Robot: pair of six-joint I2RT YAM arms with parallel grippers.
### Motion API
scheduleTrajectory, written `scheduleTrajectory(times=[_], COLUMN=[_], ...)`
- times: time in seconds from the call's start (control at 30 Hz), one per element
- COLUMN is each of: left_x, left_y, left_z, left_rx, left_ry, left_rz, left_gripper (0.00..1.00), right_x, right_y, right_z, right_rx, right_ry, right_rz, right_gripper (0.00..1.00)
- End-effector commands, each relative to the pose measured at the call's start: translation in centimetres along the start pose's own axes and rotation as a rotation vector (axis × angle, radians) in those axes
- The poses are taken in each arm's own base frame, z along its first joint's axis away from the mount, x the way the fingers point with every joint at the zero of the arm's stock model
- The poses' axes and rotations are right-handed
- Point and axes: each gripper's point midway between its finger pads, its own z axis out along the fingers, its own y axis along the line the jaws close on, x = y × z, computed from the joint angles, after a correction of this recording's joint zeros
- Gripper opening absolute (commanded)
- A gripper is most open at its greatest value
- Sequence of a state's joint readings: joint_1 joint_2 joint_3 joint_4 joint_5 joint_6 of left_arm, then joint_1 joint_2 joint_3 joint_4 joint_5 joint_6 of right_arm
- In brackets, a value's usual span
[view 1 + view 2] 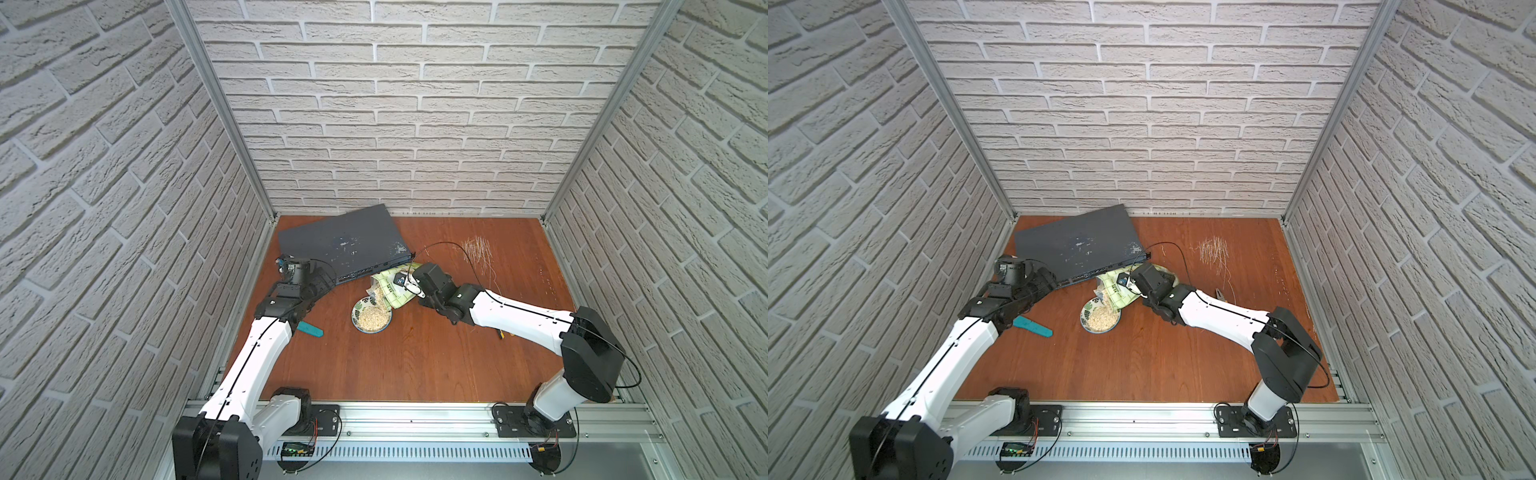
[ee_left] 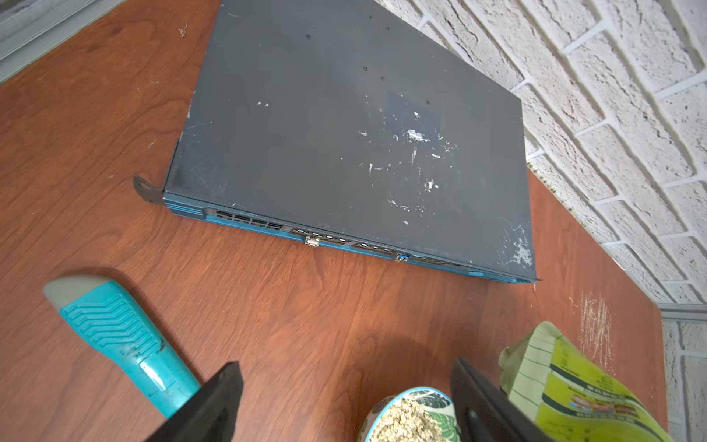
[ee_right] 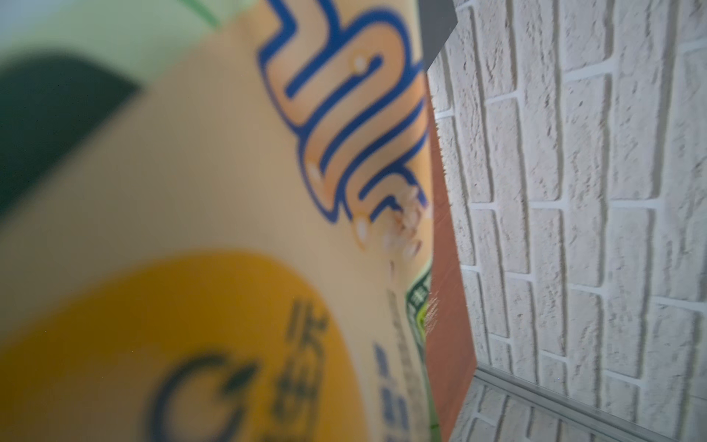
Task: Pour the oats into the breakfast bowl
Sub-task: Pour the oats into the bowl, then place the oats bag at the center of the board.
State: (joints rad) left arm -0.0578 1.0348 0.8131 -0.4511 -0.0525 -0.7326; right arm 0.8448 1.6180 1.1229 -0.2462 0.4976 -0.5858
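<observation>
just behind bowl [image 1: 357, 311] and pouch [image 1: 395, 291], a dark switch [image 1: 340, 245]; teal cutter [image 1: 311, 330] aside

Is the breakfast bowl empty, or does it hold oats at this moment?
Partly filled: a pale heap of oats covers most of the inside of the breakfast bowl, with leaf prints bare along one side.

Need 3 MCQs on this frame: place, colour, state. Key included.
1. The pouch is mostly: A. red; B. light green; C. black.
2. The teal-handled tool lies: A. on the table, robot's left of the bowl; B. in the bowl; C. under the pouch.
3. The left end effector is: A. shut on the bowl; B. shut on the tool; C. open, empty.
Key: 1B, green in the left wrist view; 2A, it rests on bare wood; 3C, jaws apart, nothing between.
</observation>
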Motion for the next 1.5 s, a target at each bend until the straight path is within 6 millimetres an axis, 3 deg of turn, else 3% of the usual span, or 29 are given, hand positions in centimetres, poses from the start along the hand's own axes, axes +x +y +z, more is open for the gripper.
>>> scheduleTrajectory(times=[0.0,0.27,0.4,0.6,0.73,0.83,1.03,1.23,1.33,1.37,1.47], left_x=[-2.0,-1.8,-1.3,0.6,1.5,1.7,1.8,1.9,1.8,1.8,1.9], left_y=[-2.0,-4.3,-6.9,-11.2,-13.0,-13.7,-14.9,-16.7,-17.7,-18.0,-18.8], left_z=[-1.2,-1.1,-1.2,-0.7,-0.2,-0.1,-0.1,-0.5,-0.6,-0.7,-0.7], left_rx=[0.079,0.187,0.266,0.358,0.401,0.422,0.476,0.540,0.578,0.587,0.626], left_ry=[-0.059,-0.038,-0.019,0.022,0.033,0.031,0.027,0.056,0.062,0.061,0.058], left_rz=[0.024,0.072,0.164,0.326,0.383,0.404,0.458,0.564,0.618,0.633,0.692], left_gripper=[0.86,0.83,0.82,0.81,0.81,0.81,0.81,0.82,0.83,0.83,0.83], right_x=[-2.1,0.5,1.5,2.1,2.2,2.5,2.7,2.3,2.0,1.9,2.0], right_y=[-5.1,-3.6,-2.8,-0.7,0.0,-0.1,-1.3,-2.7,-2.9,-2.9,-3.0], right_z=[-3.0,-2.0,-1.5,-0.3,0.3,0.4,-1.0,-3.3,-4.3,-4.5,-5.2], right_rx=[0.017,-0.338,-0.508,-0.618,-0.623,-0.595,-0.525,-0.500,-0.514,-0.521,-0.530], right_ry=[-0.128,-0.158,-0.221,-0.317,-0.362,-0.373,-0.403,-0.445,-0.455,-0.452,-0.428], right_rz=[0.302,0.700,0.879,0.952,0.956,0.933,0.864,0.802,0.764,0.750,0.707], right_gripper=[0.03,0.03,0.03,0.07,0.20,0.35,0.63,0.74,0.67,0.58,0.18])
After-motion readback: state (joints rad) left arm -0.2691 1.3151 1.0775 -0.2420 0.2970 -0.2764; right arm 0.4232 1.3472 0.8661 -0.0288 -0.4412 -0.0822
